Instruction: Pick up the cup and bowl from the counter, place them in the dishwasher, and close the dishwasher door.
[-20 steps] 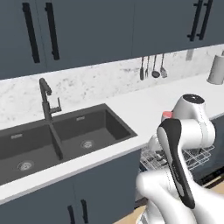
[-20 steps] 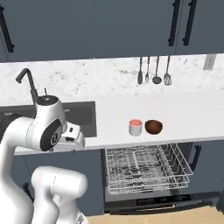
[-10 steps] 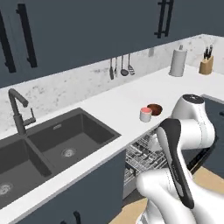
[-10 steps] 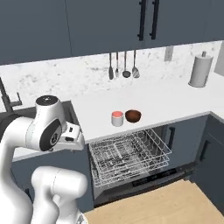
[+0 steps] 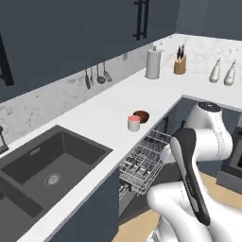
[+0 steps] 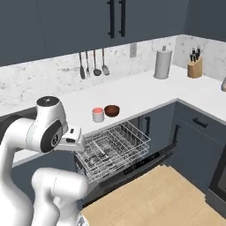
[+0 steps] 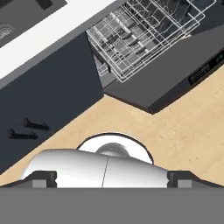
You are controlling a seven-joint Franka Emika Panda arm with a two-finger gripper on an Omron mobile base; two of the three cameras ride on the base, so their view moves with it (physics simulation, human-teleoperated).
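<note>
The whitish cup [image 5: 133, 123] [image 6: 98, 114] with red at its top stands on the white counter [image 5: 99, 113] [image 6: 132, 95]. The dark reddish-brown bowl [image 5: 141, 116] [image 6: 112, 110] sits right beside it. Below them the dishwasher [image 6: 115, 148] has its white wire rack [image 5: 142, 159] [image 7: 146, 33] pulled out. The dishwasher door [image 6: 142, 164] [image 7: 175, 65] lies folded down flat. My gripper [image 7: 111, 179] is open and holds nothing. It hangs over the wooden floor in front of the door, well short of the cup and bowl. The arm is folded close to its base.
A dark double sink [image 5: 45, 165] is set in the counter to the left. Utensils [image 6: 92, 64] hang on the backsplash. A grey canister [image 6: 162, 63], a knife block [image 6: 194, 66] and bottles [image 5: 222, 72] stand in the far corner. Wooden floor [image 6: 167, 194] stretches before the cabinets.
The whole picture has shifted: the base has turned, so the sink slid left and the corner with canister and knife block came into sight. Cup, bowl and folded arm have not moved.
</note>
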